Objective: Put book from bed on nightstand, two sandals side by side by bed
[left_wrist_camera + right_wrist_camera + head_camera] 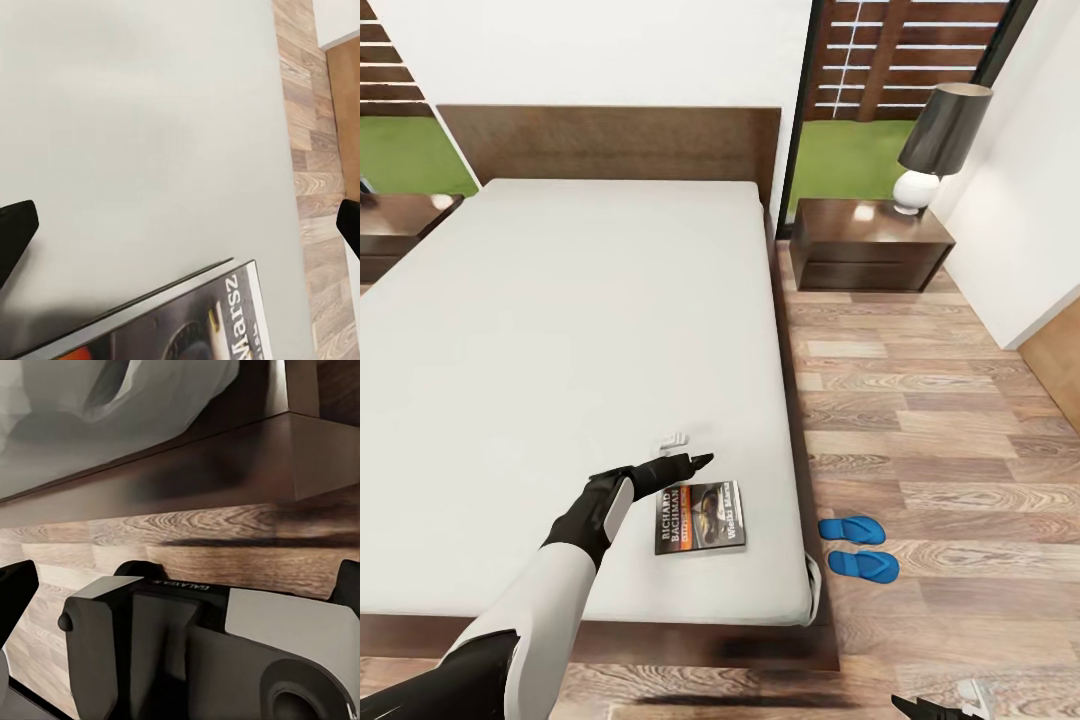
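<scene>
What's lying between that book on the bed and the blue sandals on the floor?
In the head view, only the bed's grey mattress edge and dark frame separate the book from the sandals.

Book (172, 322) cut off by the edge — right gripper (945, 706) half cropped.

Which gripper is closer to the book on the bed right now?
Left. The left gripper hovers open just above the book on the bed. The right gripper is low by the bed's foot, far off.
</scene>
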### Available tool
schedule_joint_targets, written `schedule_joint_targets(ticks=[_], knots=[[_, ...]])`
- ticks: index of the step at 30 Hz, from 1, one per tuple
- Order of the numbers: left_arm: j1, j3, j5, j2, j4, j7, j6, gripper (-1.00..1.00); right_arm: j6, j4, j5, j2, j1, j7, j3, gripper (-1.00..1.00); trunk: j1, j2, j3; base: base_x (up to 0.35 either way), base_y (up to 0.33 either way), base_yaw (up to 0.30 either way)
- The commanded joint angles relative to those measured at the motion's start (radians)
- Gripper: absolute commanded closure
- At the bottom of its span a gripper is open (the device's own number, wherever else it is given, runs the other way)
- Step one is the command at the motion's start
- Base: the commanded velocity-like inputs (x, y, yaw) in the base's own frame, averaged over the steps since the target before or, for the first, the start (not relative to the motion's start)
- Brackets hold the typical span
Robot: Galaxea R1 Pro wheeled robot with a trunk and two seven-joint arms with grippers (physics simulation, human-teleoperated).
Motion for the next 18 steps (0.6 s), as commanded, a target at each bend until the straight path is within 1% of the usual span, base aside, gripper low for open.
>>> schedule_joint_targets(ticks=[1,10,18], knots=[[-0.001,0.008,-0.001,-0.001,-0.001,-0.006,0.009,-1.0,0.006,0.0,0.004,0.0,-0.001,0.005,-0.006,-1.0,0.0,0.0,-0.001,0.0,0.0,0.0],[-0.001,0.008,-0.001,-0.001,-0.001,-0.009,0.01,-1.0,0.006,0.0,0.004,0.0,-0.001,0.004,-0.006,-1.0,0.034,-0.063,-0.029,0.0,0.0,0.0],[-0.001,0.008,-0.001,-0.001,-0.001,-0.009,0.011,-1.0,0.006,0.0,0.004,0.0,-0.001,0.004,-0.006,-1.0,0.034,-0.063,-0.029,0.0,0.0,0.0]])
